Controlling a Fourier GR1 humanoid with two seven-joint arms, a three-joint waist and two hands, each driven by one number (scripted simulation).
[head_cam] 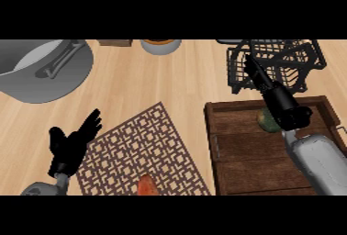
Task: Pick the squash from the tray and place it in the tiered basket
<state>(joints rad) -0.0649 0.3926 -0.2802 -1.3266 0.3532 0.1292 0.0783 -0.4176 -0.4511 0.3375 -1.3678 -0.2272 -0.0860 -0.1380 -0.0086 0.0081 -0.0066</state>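
Reaching over the tray [230,137], right hand [281,98] has fingers straight, holding nothing. Squash [266,120] sits in tray's top part, just left of & under the wrist. Basket [284,59] is beyond. Left hand [71,144] rests open, far off.

I see the squash [267,120], a rounded green thing with a paler yellowish patch, lying in the tray [251,158] near its far edge and near the middle from left to right; part of it is hidden behind my arm, so I can't make out its full shape. The tray is a dark brown wooden box with low walls and plank flooring, sitting flat on the counter. The tiered basket [274,62] is black wire mesh, standing just beyond the tray's far edge, open at the top. I cannot tell whether basket and tray touch. The squash is well below the basket's rim, still in the tray.
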